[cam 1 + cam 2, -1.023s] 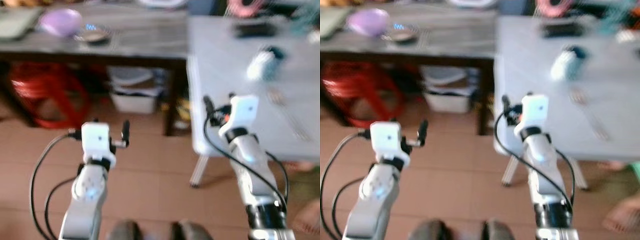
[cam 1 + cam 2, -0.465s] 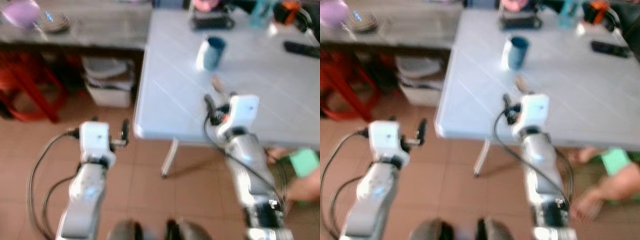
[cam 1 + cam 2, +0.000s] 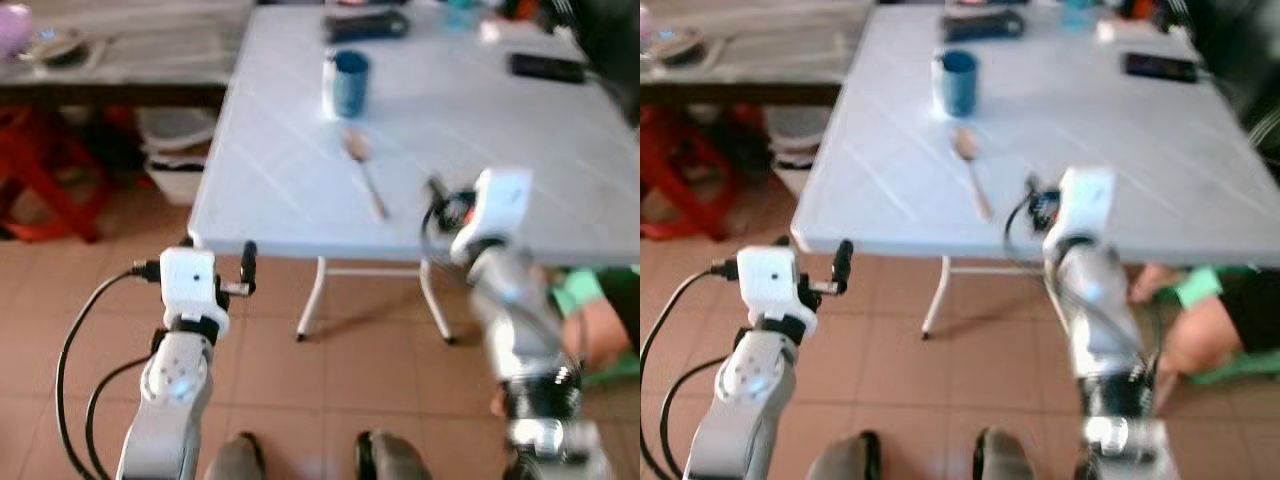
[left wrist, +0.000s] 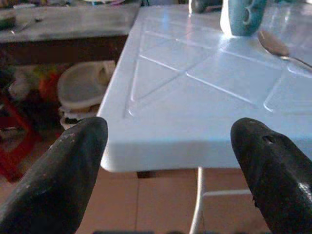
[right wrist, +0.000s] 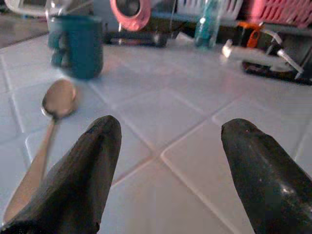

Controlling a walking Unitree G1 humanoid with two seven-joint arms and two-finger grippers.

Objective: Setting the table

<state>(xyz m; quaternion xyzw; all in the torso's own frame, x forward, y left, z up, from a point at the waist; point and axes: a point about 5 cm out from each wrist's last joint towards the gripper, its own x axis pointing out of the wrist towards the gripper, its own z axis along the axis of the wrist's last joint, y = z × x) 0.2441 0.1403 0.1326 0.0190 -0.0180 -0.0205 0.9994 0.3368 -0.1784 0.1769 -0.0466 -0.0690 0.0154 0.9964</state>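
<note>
The white tabletop (image 3: 480, 120) stands ahead and to the right, its near edge running across just beyond both arms and its near left corner rounded, above the left gripper (image 4: 168, 165). Below that edge lies open tiled floor (image 3: 300, 380), broken by the table's thin white legs (image 3: 310, 300). To the left a darker wooden bench (image 3: 130, 60) butts against the white one, with a white bin (image 3: 175, 150) and a red stool (image 3: 45, 170) under it. At the right edge a person's bare leg and a green stool show low beside the table.

A spoon (image 3: 362, 172) lies flat near the middle of the near half of the tabletop, its long axis running front to back with a slight slant: bowl toward the far side, handle toward the near edge and a little to the right. Just beyond the bowl stands a teal mug (image 3: 348, 82), upright. Farther back lie a dark oblong object (image 3: 365, 25) and a black phone-like slab (image 3: 545, 67).

The left arm is raised in front of the table's corner, short of the edge, its fingers (image 4: 53, 180) spread wide and empty, aimed at the corner. The right gripper (image 5: 170, 185) is held over the near part of the tabletop, to the right of the spoon handle, fingers (image 5: 73, 180) likewise parted with nothing between them, pointing across the tabletop to the right of the mug.
</note>
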